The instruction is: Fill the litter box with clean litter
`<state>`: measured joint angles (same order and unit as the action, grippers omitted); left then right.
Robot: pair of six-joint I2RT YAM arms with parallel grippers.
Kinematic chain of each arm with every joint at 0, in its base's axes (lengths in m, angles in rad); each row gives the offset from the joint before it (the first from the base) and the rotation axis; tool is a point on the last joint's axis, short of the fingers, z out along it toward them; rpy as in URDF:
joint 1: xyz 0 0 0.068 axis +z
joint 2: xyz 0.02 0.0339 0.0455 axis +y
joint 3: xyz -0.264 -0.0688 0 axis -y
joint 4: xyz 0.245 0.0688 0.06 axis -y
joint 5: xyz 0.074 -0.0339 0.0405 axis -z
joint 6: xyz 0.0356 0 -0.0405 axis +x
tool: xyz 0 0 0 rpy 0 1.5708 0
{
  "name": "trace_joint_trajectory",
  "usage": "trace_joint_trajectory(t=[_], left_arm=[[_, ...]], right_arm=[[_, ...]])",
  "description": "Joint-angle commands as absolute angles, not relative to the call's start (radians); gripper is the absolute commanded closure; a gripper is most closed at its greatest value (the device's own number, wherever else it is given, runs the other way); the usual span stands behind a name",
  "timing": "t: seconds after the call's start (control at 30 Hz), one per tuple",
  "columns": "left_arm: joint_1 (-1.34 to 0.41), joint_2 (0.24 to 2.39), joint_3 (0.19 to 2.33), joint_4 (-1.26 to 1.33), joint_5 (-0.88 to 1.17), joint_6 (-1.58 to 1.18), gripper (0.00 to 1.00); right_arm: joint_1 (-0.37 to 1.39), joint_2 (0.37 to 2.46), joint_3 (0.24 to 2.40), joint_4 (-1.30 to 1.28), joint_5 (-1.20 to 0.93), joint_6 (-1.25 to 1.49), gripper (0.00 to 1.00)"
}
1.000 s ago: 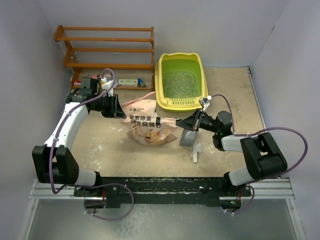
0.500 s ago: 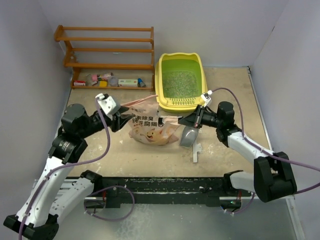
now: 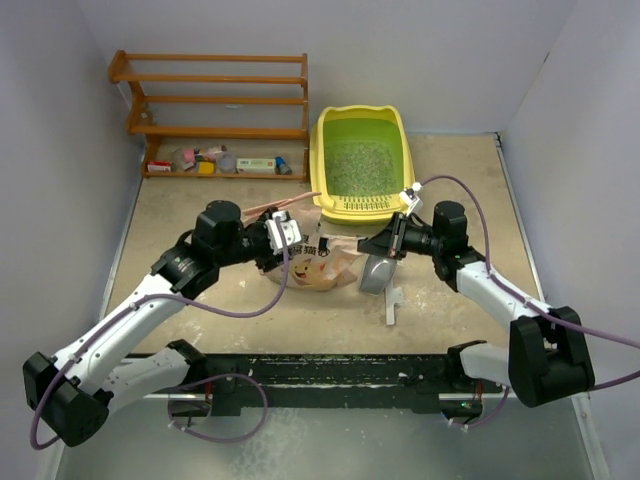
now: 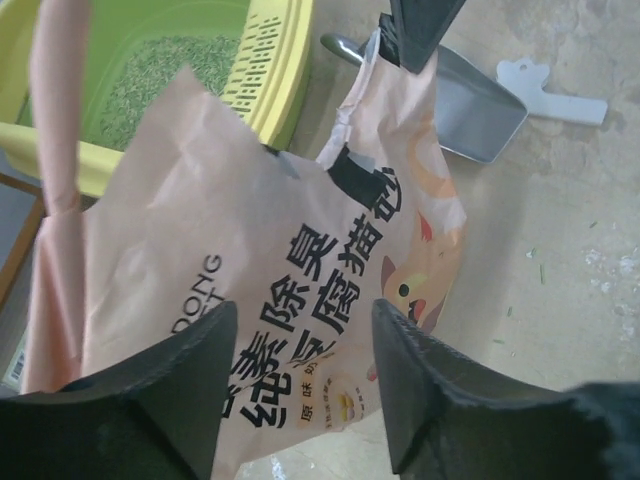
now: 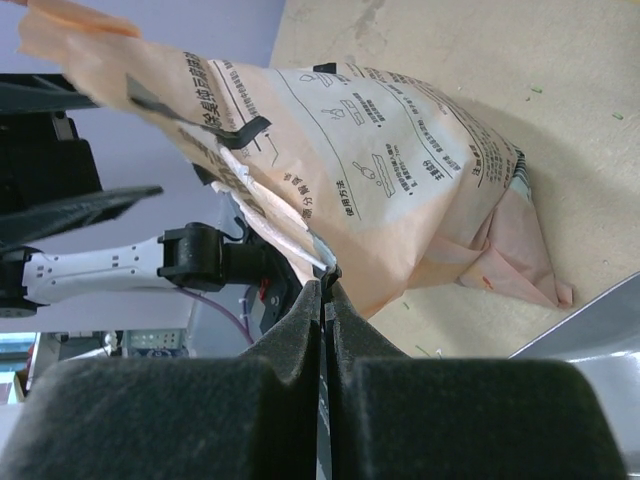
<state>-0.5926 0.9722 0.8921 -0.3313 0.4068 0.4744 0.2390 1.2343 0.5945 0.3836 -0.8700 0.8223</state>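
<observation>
Sandy-toned table surface [image 3: 460, 180] lay between pale lilac walls [image 3: 420, 60], with a wooden rack [image 3: 215, 100] standing at the far left corner. At the far middle of the table sat the litter box [image 3: 362, 206], its slotted yellow lip facing the arms, and clean litter [image 3: 358, 165] covered the floor of its green basin in a gritty layer. Just in front of the box's near edge lay a crinkled pink-tan printed bag [image 3: 310, 265]. The right gripper [image 3: 365, 243] was closed on the bag's right-hand top edge, and its wrist view showed the two fingers pressed together with that edge pinched between them [image 5: 325, 285]. The left gripper [image 3: 280, 235] was at the bag's left side with its jaws spread. In its own wrist view the two dark fingers [image 4: 180, 380] stood apart, framing the bag's printed face [image 4: 300, 260], and whether they touched the bag could not be told. A grey scoop [image 3: 377, 272] rested on the table just right of the bag, under the right gripper. A flat white piece [image 3: 392, 305] lay on the table close to the scoop.
</observation>
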Motion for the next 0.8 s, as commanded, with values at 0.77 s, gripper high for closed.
trace_joint_trajectory(t=[0.77], left_arm=[[-0.726,1.165,0.806,-0.28,0.22,0.811,0.15]], right_arm=[[0.236,1.195,0.684,0.215,-0.928,0.691,1.0]])
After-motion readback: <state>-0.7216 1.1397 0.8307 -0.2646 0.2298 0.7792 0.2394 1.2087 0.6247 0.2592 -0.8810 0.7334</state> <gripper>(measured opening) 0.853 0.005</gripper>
